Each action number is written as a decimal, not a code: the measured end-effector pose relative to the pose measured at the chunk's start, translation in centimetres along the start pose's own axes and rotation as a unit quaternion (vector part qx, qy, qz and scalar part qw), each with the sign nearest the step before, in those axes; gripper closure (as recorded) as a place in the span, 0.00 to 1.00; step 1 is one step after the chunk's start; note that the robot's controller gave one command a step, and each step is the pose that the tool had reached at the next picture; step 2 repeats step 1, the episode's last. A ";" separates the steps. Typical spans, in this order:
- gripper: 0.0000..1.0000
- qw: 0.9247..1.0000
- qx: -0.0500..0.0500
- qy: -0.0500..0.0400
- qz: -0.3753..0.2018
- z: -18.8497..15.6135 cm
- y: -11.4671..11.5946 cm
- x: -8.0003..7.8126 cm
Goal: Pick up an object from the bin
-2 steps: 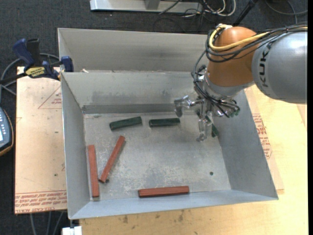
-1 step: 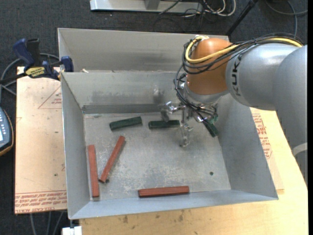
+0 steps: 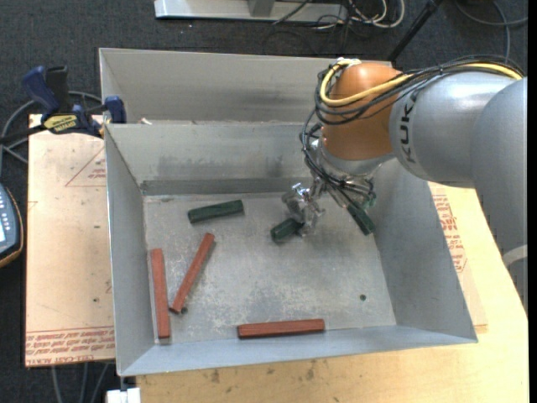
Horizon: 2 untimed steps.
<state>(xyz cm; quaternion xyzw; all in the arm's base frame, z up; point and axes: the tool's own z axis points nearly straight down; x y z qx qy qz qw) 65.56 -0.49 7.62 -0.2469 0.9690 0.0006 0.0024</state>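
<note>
Now your end effector (image 3: 307, 210) is down at the short dark green block (image 3: 287, 230); open or closed, you cannot tell, so check before lifting.

Short dark green block (image 3: 286, 230), stubby bar shape. Sits near the middle of the bin (image 3: 336, 285) floor, a touch toward 1 o'clock. Long axis runs 8 to 2 o'clock. Unclear whether it lies flat.
</note>
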 end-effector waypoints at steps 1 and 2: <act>1.00 0.999 0.002 -0.003 -0.045 -14.6 2.5 0.0; 1.00 0.999 0.002 -0.003 -0.045 -14.6 2.5 0.0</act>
